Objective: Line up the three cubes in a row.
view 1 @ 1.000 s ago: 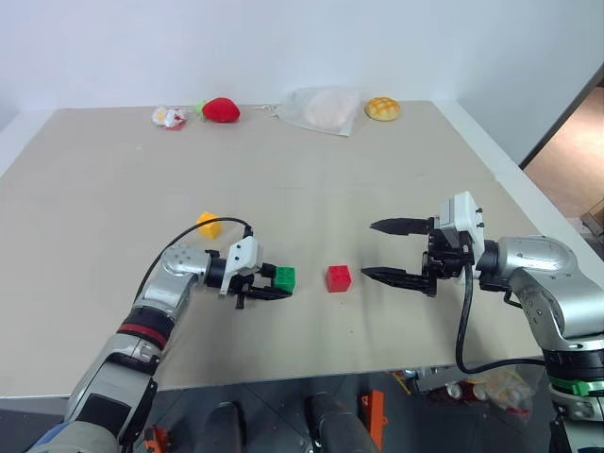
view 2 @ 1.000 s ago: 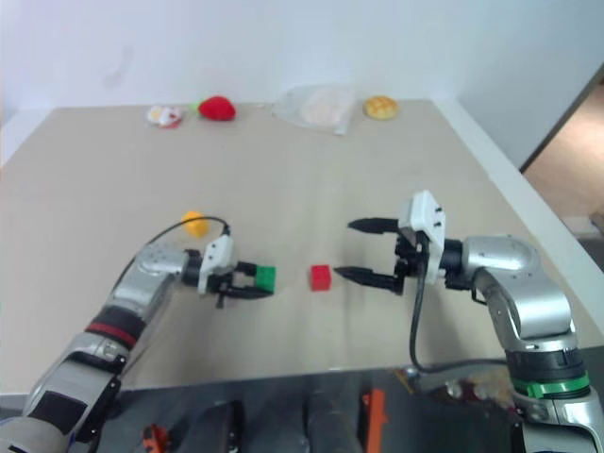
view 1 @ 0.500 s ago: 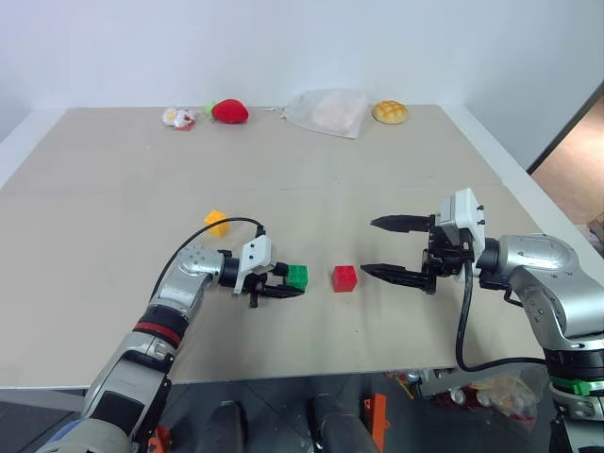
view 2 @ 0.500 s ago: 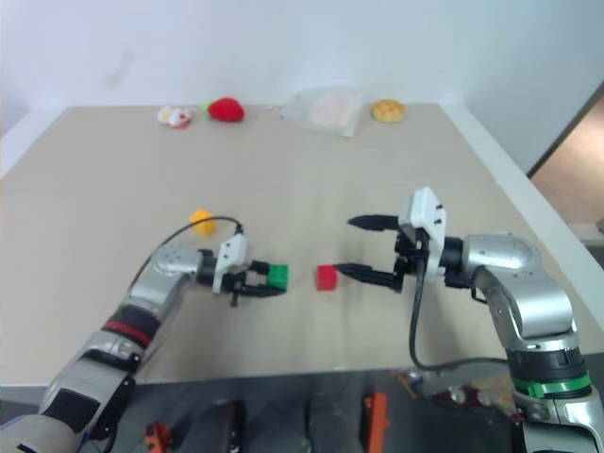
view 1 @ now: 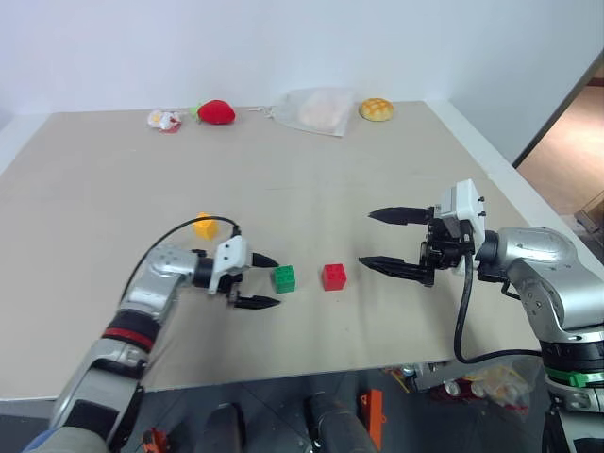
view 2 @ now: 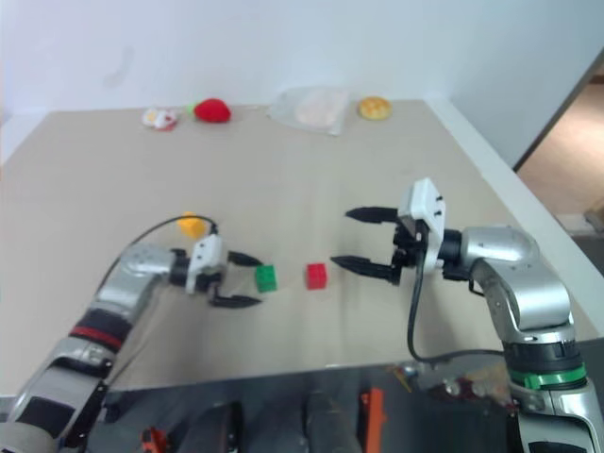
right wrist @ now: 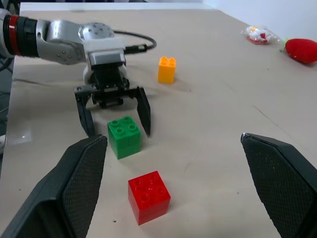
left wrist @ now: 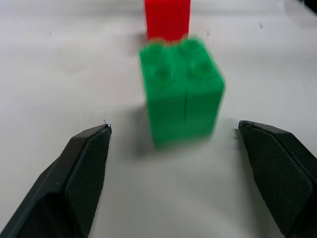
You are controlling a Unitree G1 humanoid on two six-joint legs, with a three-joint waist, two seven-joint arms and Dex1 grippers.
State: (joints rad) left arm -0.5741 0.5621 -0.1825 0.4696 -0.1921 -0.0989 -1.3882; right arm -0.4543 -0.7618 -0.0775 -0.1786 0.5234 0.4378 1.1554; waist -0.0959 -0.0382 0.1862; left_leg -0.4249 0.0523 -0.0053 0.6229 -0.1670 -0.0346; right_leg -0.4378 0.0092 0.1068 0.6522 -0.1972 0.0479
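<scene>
Your left gripper (view 1: 261, 281) is spread wide now, fingers apart with nothing between them, and the green cube (view 1: 283, 278) sits free on the table (view 1: 377, 170) just beyond its fingertips, upright with studs on top. Look past it and you have the red cube (view 1: 334, 276) right beside the green one, a small gap between them, the pair lying side by side across the front of the table. Your yellow cube (view 1: 205, 226) is off on its own, farther back and to the left, behind your left forearm and well apart from the other two. Your right gripper (view 1: 382, 240) hangs above the table to the right of the red cube, released as well, fingers wide and holding nothing. Along the far edge you can see a red plush strawberry (view 1: 217, 111), a clear bag (view 1: 316, 110) and a tan bun (view 1: 376, 109).
</scene>
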